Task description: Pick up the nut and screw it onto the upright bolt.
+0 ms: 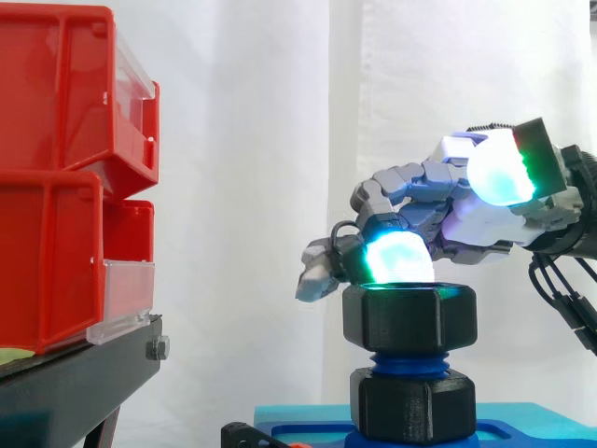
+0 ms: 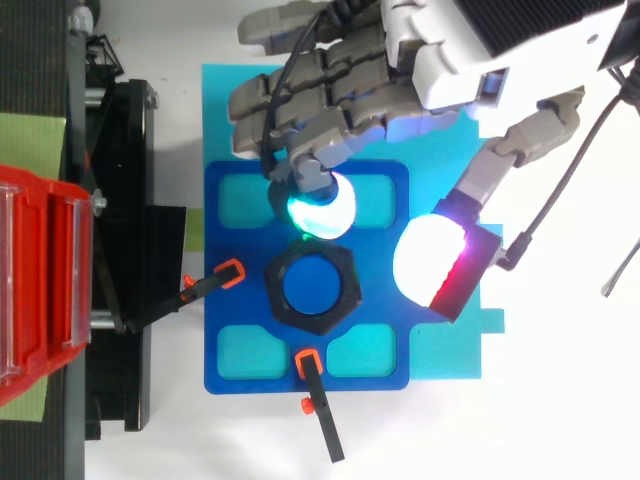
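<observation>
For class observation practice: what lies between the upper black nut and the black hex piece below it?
In the side view, a bare stretch of blue bolt thread.

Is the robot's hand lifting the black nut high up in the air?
No, the nut sits on the blue bolt, with one glowing fingertip of the hand at its top.

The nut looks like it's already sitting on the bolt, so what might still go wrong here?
The nut sits high on the blue bolt, so it may be barely threaded. The hand seems to rest a glowing pad at its rim, thumb wide apart. Pushing there might tilt and jam the nut, or the pad may simply slip off.
</observation>
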Action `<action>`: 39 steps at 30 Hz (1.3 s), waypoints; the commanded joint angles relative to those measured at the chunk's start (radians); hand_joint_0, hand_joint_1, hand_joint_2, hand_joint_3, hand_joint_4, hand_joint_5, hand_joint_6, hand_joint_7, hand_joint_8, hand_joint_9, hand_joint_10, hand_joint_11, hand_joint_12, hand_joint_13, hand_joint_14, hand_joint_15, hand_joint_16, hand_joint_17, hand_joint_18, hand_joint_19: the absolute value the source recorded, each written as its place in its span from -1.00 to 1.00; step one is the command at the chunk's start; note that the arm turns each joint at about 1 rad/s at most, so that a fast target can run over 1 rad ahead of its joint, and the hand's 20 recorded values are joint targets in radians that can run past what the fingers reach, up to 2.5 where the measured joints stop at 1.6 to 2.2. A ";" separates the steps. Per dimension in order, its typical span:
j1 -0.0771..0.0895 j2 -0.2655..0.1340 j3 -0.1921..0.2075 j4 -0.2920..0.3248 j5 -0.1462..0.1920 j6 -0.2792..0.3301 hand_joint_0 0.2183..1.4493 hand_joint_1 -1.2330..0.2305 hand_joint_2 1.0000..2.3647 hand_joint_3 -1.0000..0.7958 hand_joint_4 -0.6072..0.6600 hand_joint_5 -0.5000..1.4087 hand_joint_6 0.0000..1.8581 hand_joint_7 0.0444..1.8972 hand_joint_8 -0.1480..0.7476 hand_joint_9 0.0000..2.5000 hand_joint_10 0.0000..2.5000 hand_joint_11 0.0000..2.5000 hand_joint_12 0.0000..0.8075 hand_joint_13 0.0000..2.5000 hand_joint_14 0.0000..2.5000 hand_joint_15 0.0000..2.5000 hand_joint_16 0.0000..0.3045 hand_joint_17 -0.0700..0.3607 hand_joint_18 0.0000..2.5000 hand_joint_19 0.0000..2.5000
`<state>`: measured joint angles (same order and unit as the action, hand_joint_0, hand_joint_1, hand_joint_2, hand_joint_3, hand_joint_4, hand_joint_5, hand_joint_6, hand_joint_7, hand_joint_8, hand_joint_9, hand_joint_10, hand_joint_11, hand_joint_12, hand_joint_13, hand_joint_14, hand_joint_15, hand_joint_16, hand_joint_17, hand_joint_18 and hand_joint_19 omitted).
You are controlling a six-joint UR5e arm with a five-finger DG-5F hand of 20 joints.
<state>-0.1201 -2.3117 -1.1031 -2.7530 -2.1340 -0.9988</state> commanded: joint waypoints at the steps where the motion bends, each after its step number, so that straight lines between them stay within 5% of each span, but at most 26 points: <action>1: -0.010 0.002 0.000 -0.002 -0.006 0.000 -0.56 0.36 -1.00 -0.44 0.27 -0.48 -0.46 0.44 -0.12 -0.49 -1.00 -1.00 -0.23 -0.65 -1.00 -1.00 -0.74 -0.26 -0.85 -1.00; 11: -0.038 0.006 0.080 -0.089 -0.052 -0.004 -0.51 0.29 -1.00 -0.44 0.09 -0.41 -0.43 0.41 -0.36 0.01 -1.00 -1.00 -0.61 -0.43 -1.00 -1.00 -0.86 -0.45 -0.59 -1.00; 15: -0.049 0.006 0.131 -0.149 -0.055 -0.018 -0.52 0.33 -1.00 -0.44 0.20 -0.45 -0.46 0.37 -0.25 -0.02 -1.00 -1.00 -0.52 -0.46 -1.00 -1.00 -0.84 -0.42 -0.63 -1.00; 18: -0.059 0.006 0.213 -0.229 -0.072 -0.037 -0.53 0.35 -1.00 -0.44 0.33 -0.52 -0.46 0.14 -0.23 -0.11 -1.00 -1.00 -0.41 -0.51 -1.00 -1.00 -0.81 -0.37 -0.67 -1.00; 22: -0.067 0.006 0.272 -0.267 -0.075 -0.047 -0.56 0.35 -1.00 -0.44 0.34 -0.59 -0.46 -0.12 -0.20 -0.31 -1.00 -1.00 -0.31 -0.60 -1.00 -1.00 -0.76 -0.29 -0.77 -1.00; 25: -0.059 0.005 0.264 -0.261 -0.072 -0.047 -0.58 0.35 -1.00 -0.44 0.28 -0.62 -0.46 -0.24 -0.20 -0.42 -1.00 -1.00 -0.27 -0.65 -1.00 -1.00 -0.74 -0.26 -0.83 -1.00; 28: -0.052 0.003 0.215 -0.238 -0.066 -0.046 -0.59 0.45 -1.00 -0.44 0.23 -0.65 -0.46 -0.33 -0.21 -0.52 -1.00 -1.00 -0.24 -0.72 -1.00 -1.00 -0.72 -0.23 -0.89 -1.00; 30: -0.039 0.003 0.163 -0.146 -0.046 -0.041 -0.58 0.50 -1.00 -0.44 0.19 -0.66 -0.46 -0.36 -0.21 -0.57 -1.00 -1.00 -0.23 -0.75 -1.00 -1.00 -0.72 -0.22 -0.93 -1.00; 32: -0.036 0.003 0.152 -0.122 -0.041 -0.038 -0.59 0.56 -1.00 -0.44 0.13 -0.68 -0.46 -0.41 -0.22 -0.62 -1.00 -1.00 -0.21 -0.79 -1.00 -1.00 -0.71 -0.22 -0.98 -1.00; 34: -0.015 0.003 0.091 0.015 -0.023 0.011 -0.60 0.56 -1.00 -0.44 0.08 -0.70 -0.46 -0.43 -0.22 -0.70 -1.00 -1.00 -0.19 -0.83 -1.00 -1.00 -0.70 -0.19 -1.00 -1.00; 39: 0.005 0.003 0.032 0.082 0.002 0.065 -0.62 0.54 -1.00 -0.44 0.02 -0.72 -0.46 -0.46 -0.25 -0.82 -1.00 -1.00 -0.16 -0.89 -1.00 -1.00 -0.69 -0.18 -1.00 -1.00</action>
<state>-0.1271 -2.3086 -1.0361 -2.7767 -2.1472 -0.9637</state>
